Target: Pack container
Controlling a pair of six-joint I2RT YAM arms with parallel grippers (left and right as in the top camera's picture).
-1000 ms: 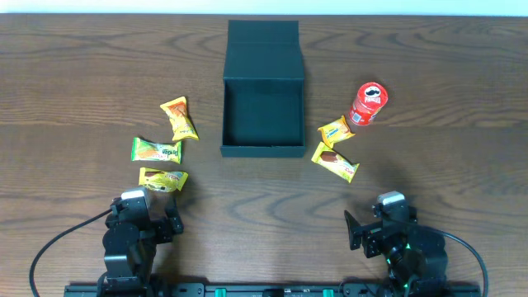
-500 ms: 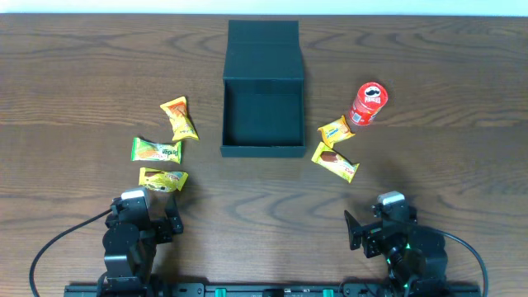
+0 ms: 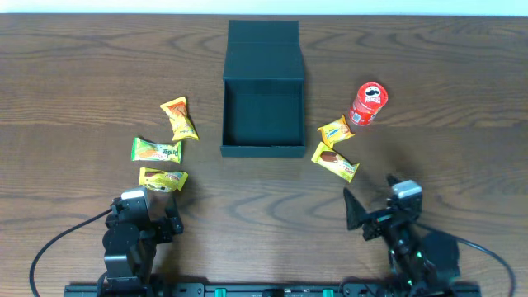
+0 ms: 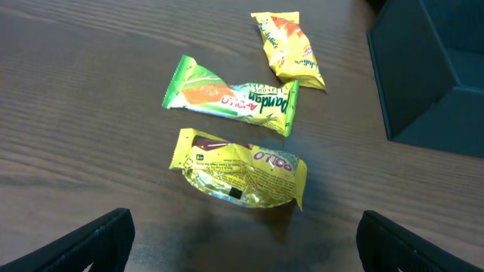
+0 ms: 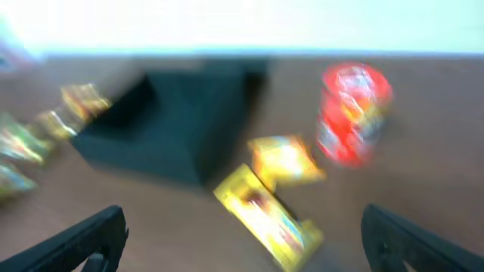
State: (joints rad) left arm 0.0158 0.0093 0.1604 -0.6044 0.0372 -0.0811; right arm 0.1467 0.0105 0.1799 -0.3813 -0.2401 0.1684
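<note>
The dark teal container (image 3: 263, 113) stands open and empty at the table's middle, its lid flap laid back behind it; it also shows in the left wrist view (image 4: 435, 72) and, blurred, in the right wrist view (image 5: 166, 121). Three snack packets lie to its left: orange-yellow (image 3: 178, 119), green (image 3: 157, 150), yellow (image 3: 162, 179). Two yellow packets (image 3: 337, 131) (image 3: 335, 162) lie to its right. My left gripper (image 4: 242, 245) is open just short of the yellow packet (image 4: 240, 168). My right gripper (image 5: 246, 238) is open, near a yellow packet (image 5: 268, 215).
A small red Pringles can (image 3: 367, 102) stands right of the container, blurred in the right wrist view (image 5: 352, 113). The table is brown wood (image 3: 462, 99). Both arm bases sit at the front edge.
The right arm has moved up and a little forward; its wrist view is motion-blurred. The left arm has not moved.
</note>
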